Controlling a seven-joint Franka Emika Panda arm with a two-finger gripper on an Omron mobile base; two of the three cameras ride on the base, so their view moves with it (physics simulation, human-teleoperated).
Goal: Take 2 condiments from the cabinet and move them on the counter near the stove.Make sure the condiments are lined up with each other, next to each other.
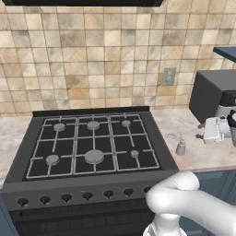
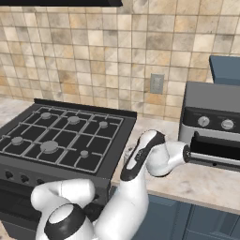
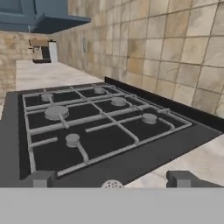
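Gripper (image 3: 112, 177) jaws stand wide apart in the hand view, clasping nothing. The two fingertips (image 3: 41, 178) sit at the lower left and lower right of that frame, and the silvery lid of the shaker (image 1: 181, 147) peeks up between them, touching neither.

In the left base view, the stove (image 1: 92, 138) takes up the left and middle. Just right of its edge, the shaker stands upright on the counter (image 1: 170, 122), at the right of centre. The robot's white hand hovers further right, and a grey appliance (image 1: 214, 92) sits behind it at the right edge. A corner of the blue cabinet (image 1: 226, 52) shows at the upper right.

We judge that one condiment is set down and the bottle is yet to fetch, so the risks lie in the retreat and the return:

- **Retreat:** the shaker sits inside the span of the open fingers (small and light, by its look). A sideways swing before the hand lifts clear could clip it, tip it over or roll it onto the grates.
- **Appliance:** it stands near the hand, so a hasty pull to the right could knock against it.
- **Return:** the strip of counter beside the stove is narrow. The bottle could nudge the shaker out of line, or land apart from it.
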